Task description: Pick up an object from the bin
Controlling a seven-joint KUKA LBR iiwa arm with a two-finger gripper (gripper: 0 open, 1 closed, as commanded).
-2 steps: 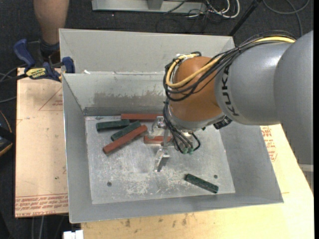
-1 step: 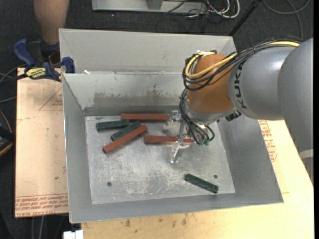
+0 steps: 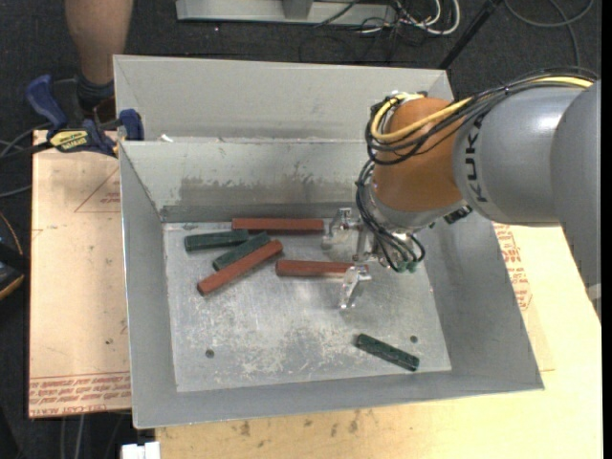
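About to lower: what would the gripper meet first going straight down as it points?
Probably the right end of the red-brown stick under the gripper; depth is unclear, so maybe the bin floor beside it.

The gripper (image 3: pixel 351 277) hangs low in the grey metal bin (image 3: pixel 277 347), right at the right end of a short flat red-brown bar (image 3: pixel 308 268) near the bin's middle. To the left lie a long red-brown bar (image 3: pixel 278 225) by the back wall, a slanted red-brown bar (image 3: pixel 239 267) and two dark green bars (image 3: pixel 215 241) close together. A lone dark green bar (image 3: pixel 387 351) lies well apart, front right.
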